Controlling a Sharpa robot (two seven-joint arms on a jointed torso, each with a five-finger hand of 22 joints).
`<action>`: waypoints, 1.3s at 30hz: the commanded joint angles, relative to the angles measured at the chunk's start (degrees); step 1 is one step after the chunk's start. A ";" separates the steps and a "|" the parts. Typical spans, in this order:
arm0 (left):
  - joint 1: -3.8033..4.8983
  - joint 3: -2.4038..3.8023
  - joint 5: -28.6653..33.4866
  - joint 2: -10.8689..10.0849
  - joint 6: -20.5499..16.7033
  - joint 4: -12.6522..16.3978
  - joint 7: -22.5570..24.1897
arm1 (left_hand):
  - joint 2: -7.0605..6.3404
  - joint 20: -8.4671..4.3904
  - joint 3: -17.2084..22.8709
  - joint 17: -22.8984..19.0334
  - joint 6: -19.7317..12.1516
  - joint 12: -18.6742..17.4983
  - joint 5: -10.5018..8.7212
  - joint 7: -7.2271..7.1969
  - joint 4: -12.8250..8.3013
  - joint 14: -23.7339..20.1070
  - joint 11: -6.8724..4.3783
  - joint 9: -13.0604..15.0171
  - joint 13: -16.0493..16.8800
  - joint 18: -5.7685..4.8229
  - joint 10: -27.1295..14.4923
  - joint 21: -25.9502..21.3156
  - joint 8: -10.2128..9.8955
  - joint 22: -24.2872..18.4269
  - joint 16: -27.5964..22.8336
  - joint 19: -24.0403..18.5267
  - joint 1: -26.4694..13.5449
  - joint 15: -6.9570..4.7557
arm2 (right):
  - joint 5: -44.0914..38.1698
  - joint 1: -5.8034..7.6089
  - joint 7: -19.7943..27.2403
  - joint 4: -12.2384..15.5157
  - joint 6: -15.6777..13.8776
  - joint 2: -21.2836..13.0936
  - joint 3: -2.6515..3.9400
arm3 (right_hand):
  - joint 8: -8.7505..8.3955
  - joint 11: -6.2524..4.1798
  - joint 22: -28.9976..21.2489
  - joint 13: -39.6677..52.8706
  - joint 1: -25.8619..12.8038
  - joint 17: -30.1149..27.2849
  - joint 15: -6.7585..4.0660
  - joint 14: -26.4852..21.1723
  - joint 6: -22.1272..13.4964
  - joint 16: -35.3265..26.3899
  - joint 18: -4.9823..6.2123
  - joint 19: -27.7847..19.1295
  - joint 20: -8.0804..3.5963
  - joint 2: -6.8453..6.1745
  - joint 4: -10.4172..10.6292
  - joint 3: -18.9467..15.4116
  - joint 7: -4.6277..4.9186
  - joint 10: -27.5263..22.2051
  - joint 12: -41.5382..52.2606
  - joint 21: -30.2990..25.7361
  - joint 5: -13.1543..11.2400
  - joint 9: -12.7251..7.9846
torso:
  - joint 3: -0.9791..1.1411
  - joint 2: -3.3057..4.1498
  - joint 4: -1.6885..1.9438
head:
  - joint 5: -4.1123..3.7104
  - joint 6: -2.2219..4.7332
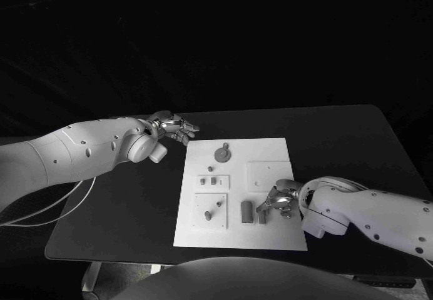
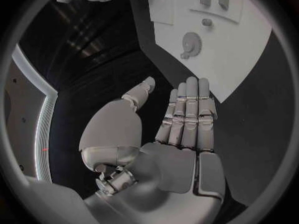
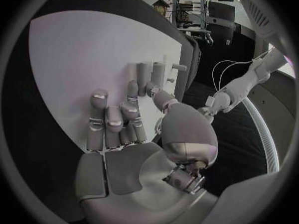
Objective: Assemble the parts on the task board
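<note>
The black table point(image 1: 126, 206) carries the white task board point(image 1: 271, 159), and both hands work at its edges. The task board lies between the two hands: its far corner is just beside the left hand point(image 1: 173, 129), and its near right edge is under the right hand point(image 1: 278, 201).

The left hand hovers beyond the board's far left corner. In the left wrist view its fingers point(image 2: 190, 109) are straight and close side by side, the thumb stands apart, and nothing is in it. The gear-shaped part point(image 1: 221, 152) lies on the board near this hand, in front of the fingertips, but apart from them.

The right hand is low over the board. Its fingers point(image 3: 115, 124) are half curled, and I see a grey peg held between them. The upright grey block point(image 1: 246, 212) stands just beside the fingertips, toward the board's middle, and one or two thin pegs point(image 3: 156, 74) stand next to it.

The risk, in my judgement, is here. The pegs are slim and stand close together, so a curled finger that comes in too wide may knock the neighbour over or push it off its seat. A pinch taken off-centre may tilt the peg, and it then jams in its hole. The board also seems to lie loose on the table, so a sideways push may slide it.
</note>
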 commanded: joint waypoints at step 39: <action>0.05 0.03 -0.51 -0.02 0.64 0.21 -0.04 | -0.51 0.16 -0.41 0.28 -0.59 0.30 -0.09 0.07 0.05 0.12 0.12 -0.07 -0.08 0.87 -0.36 -0.42 0.43 0.15 -0.46 -0.05 -0.08 0.28 | -2.49 -0.94 1.56 -0.08 -1.15 -0.74 -0.55 | -1.27 1.33 0.14 0.07 -5.40 0.13 -1.09 -1.28 -3.28 -0.82 0.75 -0.60 -0.13 -10.42 7.54 6.08 1.44 -2.50 -0.68 -1.25 0.18 -0.53 | 0.02 0.00 -0.01 | 0.00 0.00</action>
